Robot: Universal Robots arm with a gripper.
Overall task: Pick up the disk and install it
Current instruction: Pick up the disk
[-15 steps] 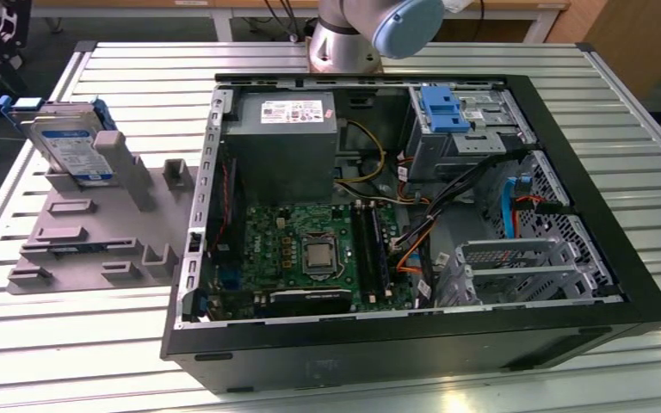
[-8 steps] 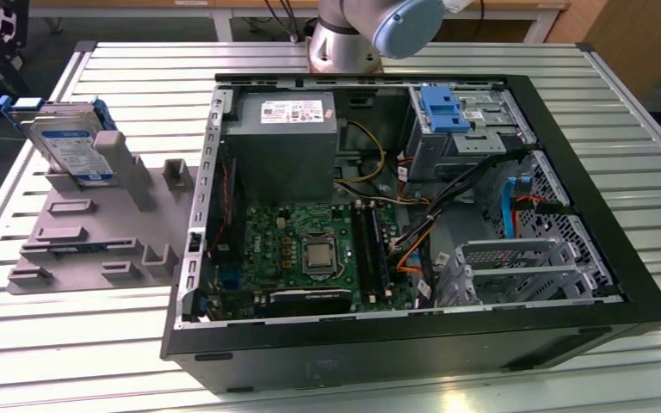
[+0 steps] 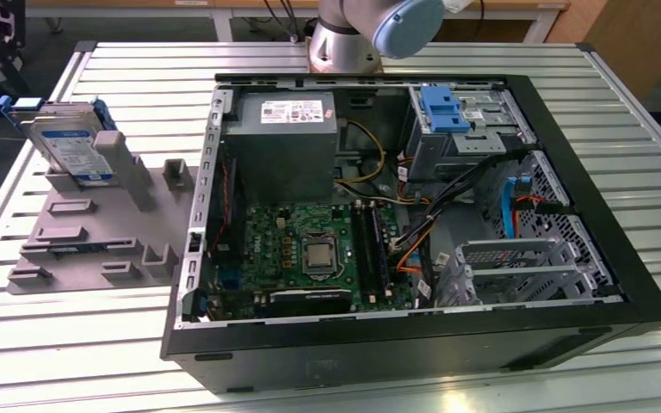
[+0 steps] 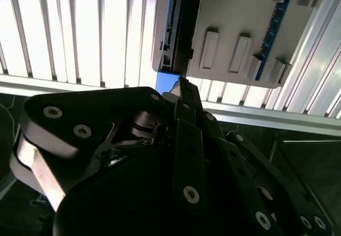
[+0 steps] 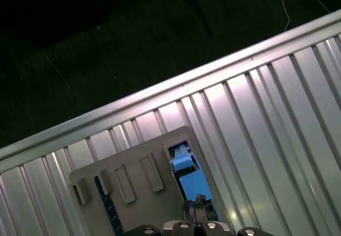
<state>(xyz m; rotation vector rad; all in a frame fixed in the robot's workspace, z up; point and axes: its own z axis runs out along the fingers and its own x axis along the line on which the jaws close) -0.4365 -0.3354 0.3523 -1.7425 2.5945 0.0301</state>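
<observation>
The exterior view looks steeply down from above the table (image 3: 640, 112), taking in the whole open case (image 3: 423, 353) and a grey holder (image 3: 89, 232) on the exterior view's left. Both wrist views face down, close, onto that holder (image 4: 229, 12) (image 5: 144, 209) and the table.

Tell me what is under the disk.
The disk stands upright in a grey holder, which rests on the slatted table. A post covers part of its lower edge, so how it seats is hidden.
</observation>
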